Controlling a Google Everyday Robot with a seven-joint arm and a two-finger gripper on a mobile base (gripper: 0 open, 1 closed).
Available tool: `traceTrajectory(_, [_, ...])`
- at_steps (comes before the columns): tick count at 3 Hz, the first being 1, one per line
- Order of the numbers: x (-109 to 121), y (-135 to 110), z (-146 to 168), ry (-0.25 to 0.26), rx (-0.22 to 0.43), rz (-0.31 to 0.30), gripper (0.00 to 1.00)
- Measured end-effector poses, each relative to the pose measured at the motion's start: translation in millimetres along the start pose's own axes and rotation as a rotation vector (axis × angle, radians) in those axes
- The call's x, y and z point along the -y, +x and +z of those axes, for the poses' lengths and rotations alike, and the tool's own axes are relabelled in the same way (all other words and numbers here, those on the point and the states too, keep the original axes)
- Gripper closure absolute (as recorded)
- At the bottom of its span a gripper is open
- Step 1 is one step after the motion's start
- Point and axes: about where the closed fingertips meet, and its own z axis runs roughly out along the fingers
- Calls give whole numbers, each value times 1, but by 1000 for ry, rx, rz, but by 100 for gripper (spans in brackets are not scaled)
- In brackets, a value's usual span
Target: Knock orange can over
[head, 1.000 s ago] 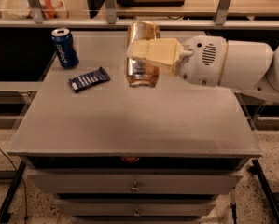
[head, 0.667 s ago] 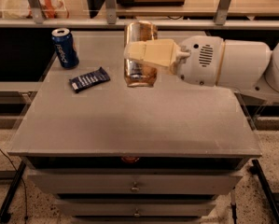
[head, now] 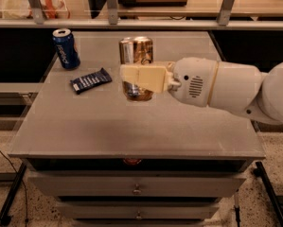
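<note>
At centre frame, upright, held above the grey tabletop (head: 131,126): orange can (head: 137,51), silver top up. Across its front middle, reaching in from the right edge of the frame on a white arm (head: 235,86): gripper (head: 131,77), beige end overlapping the can and hiding its midsection. Clamped on the can, not merely against it. Upper left: blue can (head: 66,48), upright. Left of the orange can, apart from it: dark snack wrapper (head: 90,80), lying flat.

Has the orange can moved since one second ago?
Yes. The orange can, with the claw across its front, has shifted left, closer to the unmoved snack bar.
</note>
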Motion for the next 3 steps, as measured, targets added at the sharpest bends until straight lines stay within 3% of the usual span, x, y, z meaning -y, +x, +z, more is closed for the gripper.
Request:
traceTrajectory(1, [-7, -27, 7, -12, -38, -191, 100])
traceTrajectory(3, [-5, -33, 9, -13, -50, -287, 100])
